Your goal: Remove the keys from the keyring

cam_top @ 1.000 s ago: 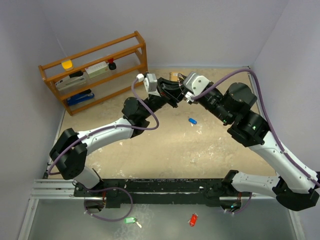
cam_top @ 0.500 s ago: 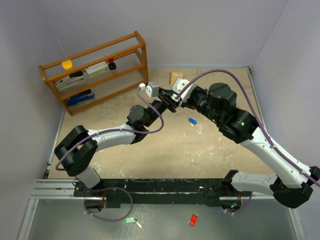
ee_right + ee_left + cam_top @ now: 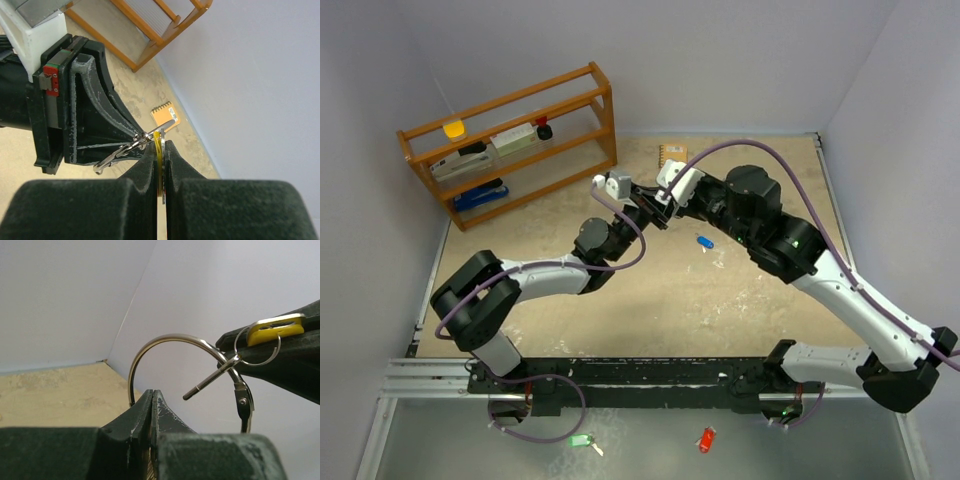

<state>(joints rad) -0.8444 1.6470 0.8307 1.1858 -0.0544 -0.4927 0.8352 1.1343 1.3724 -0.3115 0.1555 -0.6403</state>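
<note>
My left gripper [image 3: 151, 395] is shut on the keyring [image 3: 165, 340], a large silver wire ring that arcs up out of the jaws. A straight clasp pin [image 3: 207, 382] sticks out from it. My right gripper [image 3: 161, 145] is shut on the yellow-headed key [image 3: 158, 150], which also shows in the left wrist view [image 3: 272, 332] with a small silver ring [image 3: 257, 347] through it, linked to the keyring. In the top view the left gripper [image 3: 642, 200] and right gripper [image 3: 661, 212] meet tip to tip above the table. A blue-headed key [image 3: 705, 241] lies loose on the table.
A wooden shelf [image 3: 510, 140] with small items stands at the back left. An orange notebook [image 3: 672, 153] lies by the back wall. A green tag [image 3: 581, 440] and a red tag [image 3: 706, 439] lie on the near ledge below the arm bases.
</note>
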